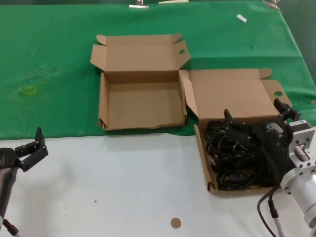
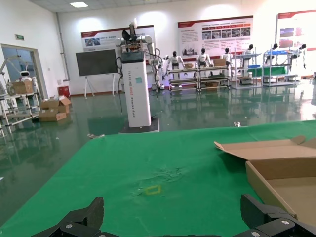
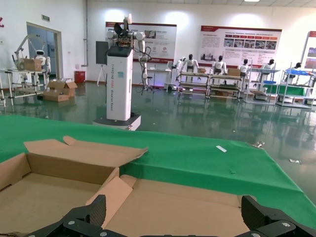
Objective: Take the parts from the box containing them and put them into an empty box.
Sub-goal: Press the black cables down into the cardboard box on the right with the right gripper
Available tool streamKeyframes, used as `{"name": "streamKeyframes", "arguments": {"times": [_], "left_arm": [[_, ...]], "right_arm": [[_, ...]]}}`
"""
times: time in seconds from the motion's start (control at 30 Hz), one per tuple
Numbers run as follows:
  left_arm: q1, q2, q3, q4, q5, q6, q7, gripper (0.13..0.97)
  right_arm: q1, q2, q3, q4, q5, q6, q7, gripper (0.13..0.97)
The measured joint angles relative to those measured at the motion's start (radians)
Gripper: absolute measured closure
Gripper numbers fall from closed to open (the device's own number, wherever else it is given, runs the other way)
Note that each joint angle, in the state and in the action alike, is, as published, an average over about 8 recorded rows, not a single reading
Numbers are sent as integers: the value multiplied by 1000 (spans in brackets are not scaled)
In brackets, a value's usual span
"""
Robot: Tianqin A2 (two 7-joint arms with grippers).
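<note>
Cable bundles (image 1: 236, 157) lying heaped in right-hand cardboard box (image 1: 203, 159). Right gripper (image 1: 256, 117) hovering just over them, fingers spread, gripping nothing. Empty box (image 1: 103, 101) sitting beside it on green cloth (image 1: 49, 69). Left gripper (image 1: 30, 148) idling low at left, fingers spread.

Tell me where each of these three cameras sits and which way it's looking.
Head: high, looking down at both boxes; left gripper and right gripper show.
Left wrist: low, facing across the green cloth to the hall; own fingertips show.
Right wrist: low over the full box; own fingertips show.
Shared: empty box.
</note>
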Motion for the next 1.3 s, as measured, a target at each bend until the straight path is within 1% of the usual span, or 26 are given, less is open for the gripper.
{"name": "streamKeyframes", "arguments": {"times": [0.97, 1.3], "left_arm": [[0, 0, 0, 0, 0, 0, 0, 132], [0, 0, 0, 0, 0, 0, 0, 159]], "right_arm": [[0, 0, 0, 0, 0, 0, 0, 129], [0, 0, 0, 0, 0, 0, 0, 129]]}}
